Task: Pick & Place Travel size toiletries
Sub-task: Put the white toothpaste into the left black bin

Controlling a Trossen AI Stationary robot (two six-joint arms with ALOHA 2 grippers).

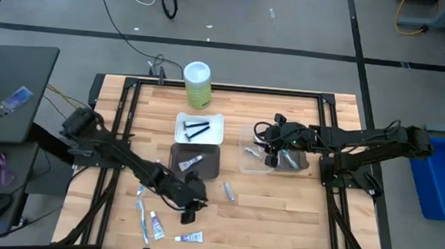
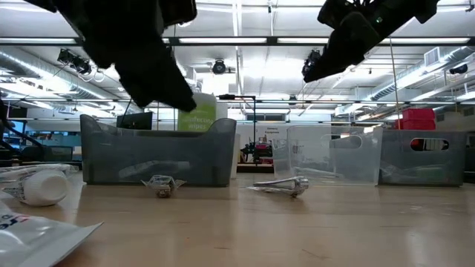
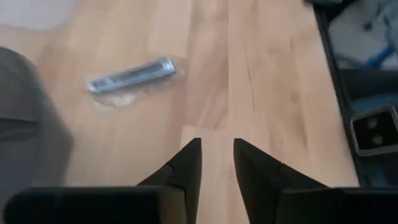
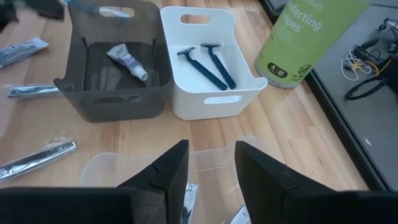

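The left pincer hovers low over the near part of the wooden tabletop, its fingers parted and empty. A silvery tube lies just beyond it, near the grey tray, which holds a small white tube. Two blue razors rest in the white tray. More toothpaste tubes lie at the front edge. The right pincer hangs released above the clear tray, in front and to the right of the green wipes canister.
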